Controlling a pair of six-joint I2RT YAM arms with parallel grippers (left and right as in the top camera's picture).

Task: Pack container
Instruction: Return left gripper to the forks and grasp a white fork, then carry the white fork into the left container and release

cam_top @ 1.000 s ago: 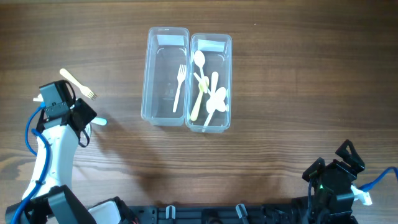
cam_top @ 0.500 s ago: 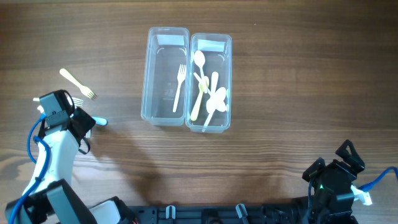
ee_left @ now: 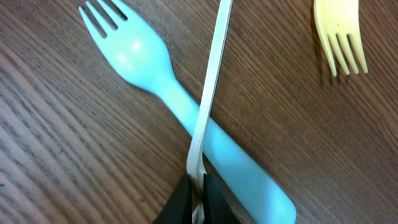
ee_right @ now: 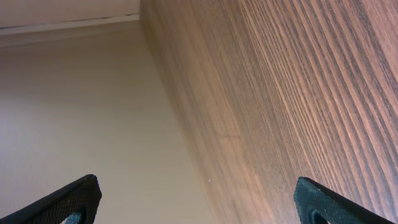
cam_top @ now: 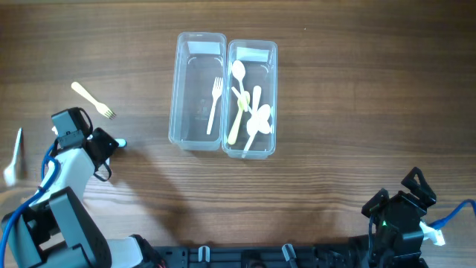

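Observation:
Two clear containers stand side by side. The left container (cam_top: 201,37) holds a white fork (cam_top: 215,104). The right container (cam_top: 253,46) holds several pale spoons (cam_top: 249,108). My left gripper (cam_top: 104,144) is low over the table at the left. In the left wrist view it (ee_left: 198,200) is shut on the thin handle of a white utensil (ee_left: 211,81), which crosses over a light blue fork (ee_left: 155,68) lying on the table. The blue fork's tip shows beside the gripper (cam_top: 120,143). A yellow fork (cam_top: 93,100) lies just beyond (ee_left: 339,31). My right gripper (ee_right: 199,211) is open and empty.
A white utensil-like shape (cam_top: 13,156) shows at the table's far left edge. The right arm (cam_top: 401,212) rests at the front right corner, its camera looking past the table edge.
The left arm has drawn a little toward the front and turned. The white shape at the far left edge has appeared. The right arm has not moved.

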